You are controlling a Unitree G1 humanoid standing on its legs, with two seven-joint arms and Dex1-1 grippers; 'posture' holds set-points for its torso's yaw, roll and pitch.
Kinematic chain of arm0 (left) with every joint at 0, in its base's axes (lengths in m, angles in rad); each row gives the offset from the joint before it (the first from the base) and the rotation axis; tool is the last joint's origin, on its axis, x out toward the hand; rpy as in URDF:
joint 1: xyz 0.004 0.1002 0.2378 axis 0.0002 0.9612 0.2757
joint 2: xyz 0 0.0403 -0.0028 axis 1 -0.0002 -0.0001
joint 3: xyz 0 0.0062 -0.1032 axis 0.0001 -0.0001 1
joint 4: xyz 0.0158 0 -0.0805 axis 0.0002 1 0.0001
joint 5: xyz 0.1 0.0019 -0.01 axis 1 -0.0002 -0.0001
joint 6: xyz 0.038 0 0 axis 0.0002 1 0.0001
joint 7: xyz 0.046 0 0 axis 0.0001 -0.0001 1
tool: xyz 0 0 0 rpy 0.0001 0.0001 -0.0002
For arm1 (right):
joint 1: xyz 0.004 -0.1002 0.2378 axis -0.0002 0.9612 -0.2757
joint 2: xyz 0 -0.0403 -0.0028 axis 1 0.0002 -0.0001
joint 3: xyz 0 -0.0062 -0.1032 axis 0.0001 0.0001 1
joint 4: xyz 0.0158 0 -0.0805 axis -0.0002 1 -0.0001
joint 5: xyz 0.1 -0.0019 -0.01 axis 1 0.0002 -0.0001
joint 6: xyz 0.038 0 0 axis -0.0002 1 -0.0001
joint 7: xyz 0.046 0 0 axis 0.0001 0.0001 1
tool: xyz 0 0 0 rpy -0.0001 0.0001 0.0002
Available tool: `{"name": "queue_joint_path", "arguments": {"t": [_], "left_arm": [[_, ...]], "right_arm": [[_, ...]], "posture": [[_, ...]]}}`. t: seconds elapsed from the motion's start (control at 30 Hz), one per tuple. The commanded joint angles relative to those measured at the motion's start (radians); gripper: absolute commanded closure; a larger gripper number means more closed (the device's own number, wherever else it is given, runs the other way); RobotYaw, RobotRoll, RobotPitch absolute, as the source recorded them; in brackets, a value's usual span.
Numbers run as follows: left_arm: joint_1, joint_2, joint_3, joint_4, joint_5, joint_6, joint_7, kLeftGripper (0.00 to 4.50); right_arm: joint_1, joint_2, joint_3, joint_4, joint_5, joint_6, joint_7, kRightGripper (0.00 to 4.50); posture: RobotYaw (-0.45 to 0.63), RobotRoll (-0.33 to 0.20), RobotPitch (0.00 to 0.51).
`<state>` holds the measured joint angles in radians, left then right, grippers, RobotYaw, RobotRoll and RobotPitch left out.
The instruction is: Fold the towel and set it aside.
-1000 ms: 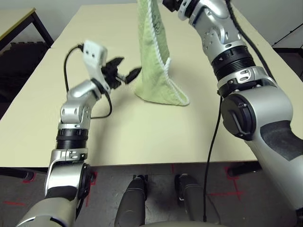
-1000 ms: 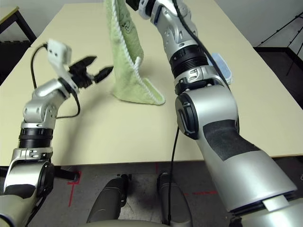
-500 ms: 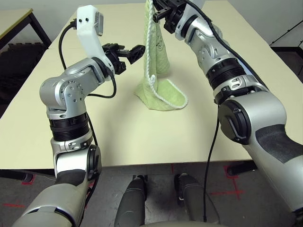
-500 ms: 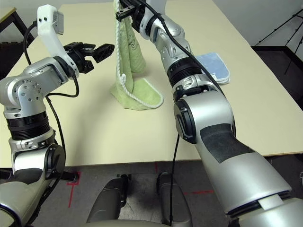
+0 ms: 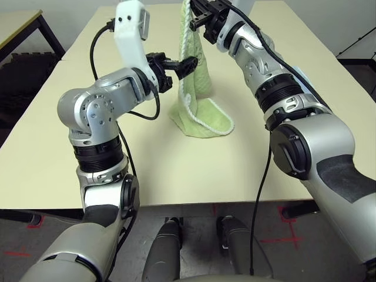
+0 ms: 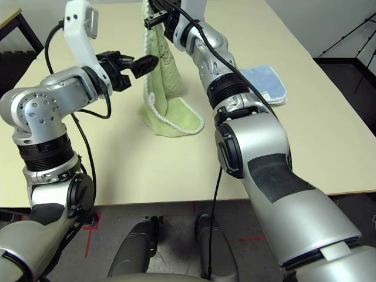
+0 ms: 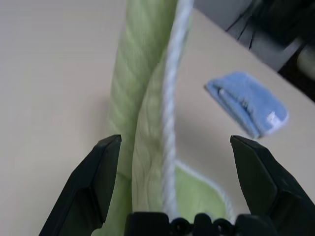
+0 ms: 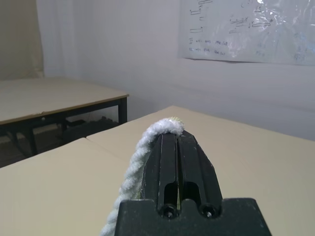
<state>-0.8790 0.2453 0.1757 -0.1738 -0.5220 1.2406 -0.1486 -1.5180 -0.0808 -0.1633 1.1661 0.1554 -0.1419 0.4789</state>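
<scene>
Our right gripper (image 5: 198, 16) is clamped on the white edging at the top of the towel (image 6: 166, 82), its two fingers pressed together with the cord looped over their tips in the right wrist view. The one green towel hangs from that grip with its long axis upright, its lower end bunched on the table (image 5: 176, 170) in a rounded heap. Our left gripper (image 7: 177, 167) stands spread wide at mid-height of the hanging cloth, one finger on each side of it, neither touching. Well apart from the towel, toward our right, lies one folded blue cloth (image 6: 265, 82) on the same table.
</scene>
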Motion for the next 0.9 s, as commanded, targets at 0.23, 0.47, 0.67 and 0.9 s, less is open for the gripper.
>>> {"name": "queue_joint_path", "arguments": {"t": [0.23, 0.47, 0.67, 0.9], "left_arm": [[0.111, 0.129, -0.134, 0.143, 0.112, -0.2, -0.138, 0.0], [0.117, 0.185, -0.119, 0.345, 0.166, -0.318, -0.197, 0.0], [0.004, 0.103, 0.005, 0.283, 0.043, -0.221, -0.179, 0.0], [-0.12, 0.044, 0.054, 0.05, -0.037, -0.051, -0.092, 0.0]], "right_arm": [[-0.099, -0.065, -0.065, -0.004, 0.046, -0.035, -0.003, 4.47], [-0.114, -0.118, -0.083, -0.002, 0.051, -0.049, -0.003, 4.47], [-0.102, -0.108, -0.074, -0.014, 0.048, -0.037, 0.017, 4.47], [-0.052, -0.042, -0.037, -0.015, 0.027, -0.003, 0.034, 4.47]], "posture": [[0.03, 0.0, 0.133], [0.03, 0.0, 0.134], [0.01, 0.0, 0.133], [0.04, 0.0, 0.138]]}}
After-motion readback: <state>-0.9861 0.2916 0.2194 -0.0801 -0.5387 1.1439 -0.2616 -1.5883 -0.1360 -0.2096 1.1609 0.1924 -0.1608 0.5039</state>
